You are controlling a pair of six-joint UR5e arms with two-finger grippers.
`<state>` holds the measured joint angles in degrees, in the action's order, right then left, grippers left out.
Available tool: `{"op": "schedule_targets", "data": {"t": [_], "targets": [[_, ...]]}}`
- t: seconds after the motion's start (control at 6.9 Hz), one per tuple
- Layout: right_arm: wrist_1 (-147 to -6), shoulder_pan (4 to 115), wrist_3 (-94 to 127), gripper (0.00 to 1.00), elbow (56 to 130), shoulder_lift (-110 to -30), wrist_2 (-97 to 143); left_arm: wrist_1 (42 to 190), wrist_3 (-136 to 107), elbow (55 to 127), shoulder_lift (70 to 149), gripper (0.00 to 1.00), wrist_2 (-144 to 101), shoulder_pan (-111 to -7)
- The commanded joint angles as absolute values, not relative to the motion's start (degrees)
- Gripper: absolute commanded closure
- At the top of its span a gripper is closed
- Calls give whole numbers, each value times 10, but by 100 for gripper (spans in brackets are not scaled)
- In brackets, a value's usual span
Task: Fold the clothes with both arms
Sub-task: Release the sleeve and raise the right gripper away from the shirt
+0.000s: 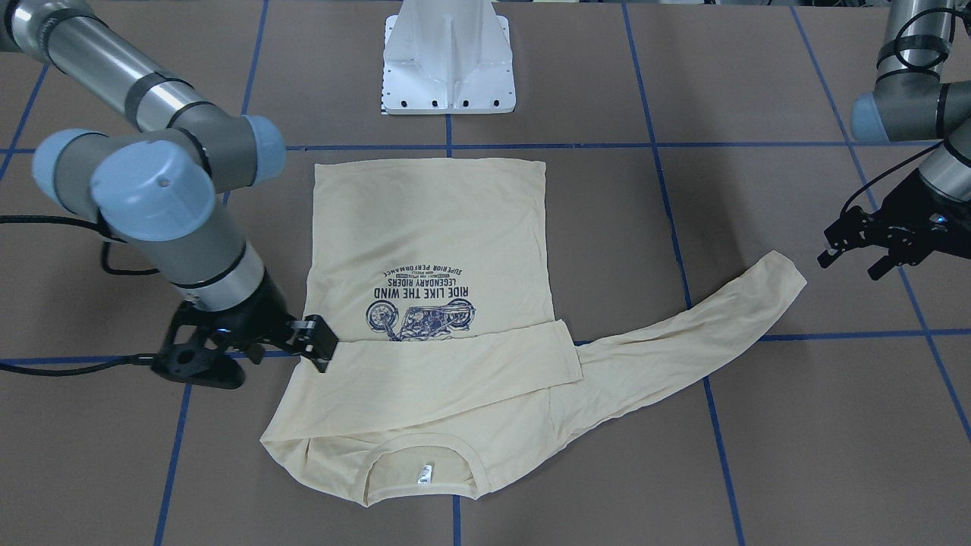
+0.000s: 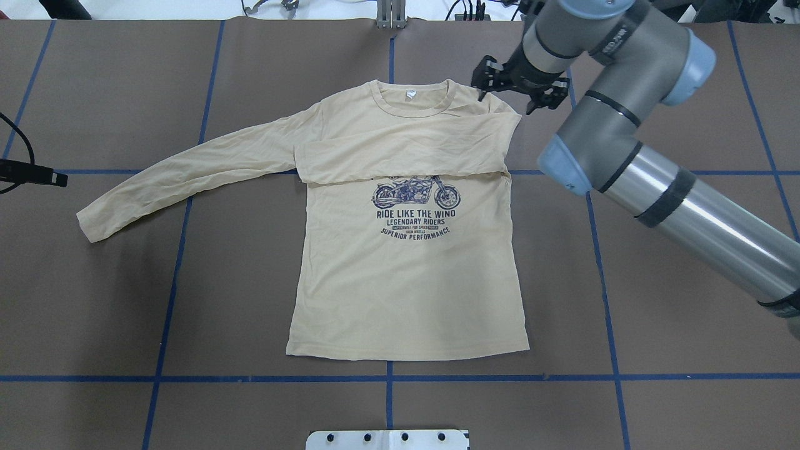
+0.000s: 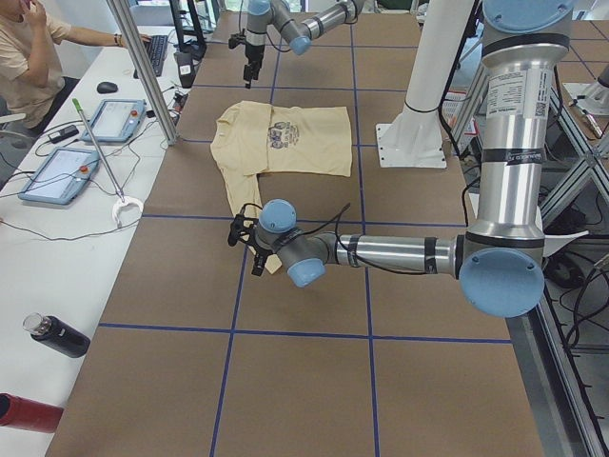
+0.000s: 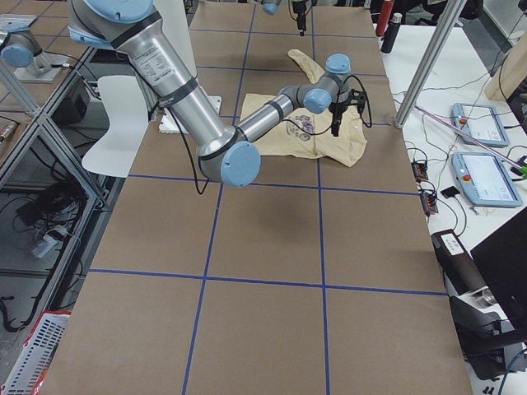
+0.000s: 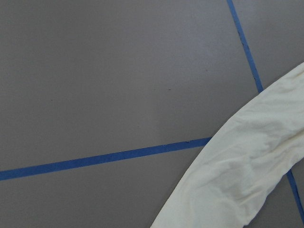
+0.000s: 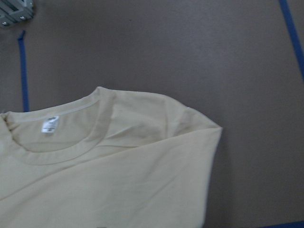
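The cream-yellow long-sleeved shirt [image 1: 432, 227] [image 2: 406, 287] lies flat, print up, collar toward the far table edge. One sleeve is folded across the chest [image 2: 400, 156]; the other sleeve [image 2: 187, 169] [image 5: 247, 175] stretches out to the robot's left. My right gripper [image 2: 506, 100] [image 1: 318, 345] hovers open at the shoulder by the folded sleeve, holding nothing; its wrist view shows the collar and white tag [image 6: 49, 124]. Beyond the outstretched cuff [image 1: 789, 273], my left gripper [image 1: 853, 262] is open and empty, above bare table.
The white pedestal base [image 1: 449, 61] [image 2: 387, 439] stands at the robot's table edge, behind the shirt's hem. Blue tape lines [image 2: 387, 378] grid the brown table. A side bench holds teach pendants [image 3: 67, 171], bottles [image 3: 57, 335] and a metal post [image 3: 143, 71], with a person seated.
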<state>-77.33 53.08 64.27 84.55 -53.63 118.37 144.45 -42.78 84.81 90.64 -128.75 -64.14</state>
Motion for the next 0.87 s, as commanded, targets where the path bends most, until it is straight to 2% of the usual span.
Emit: {"op": "schedule_targets", "data": {"t": [0.0, 0.43, 0.72], "targets": [[-787, 602, 517, 5, 891, -632, 1245, 1446, -432, 820, 914, 7, -1288, -630], [-787, 626, 469, 5, 903, -680, 1270, 1447, -446, 785, 940, 28, -1288, -607], [-787, 626, 468, 5, 904, -686, 1276, 1447, -446, 783, 940, 32, -1288, -598]]}}
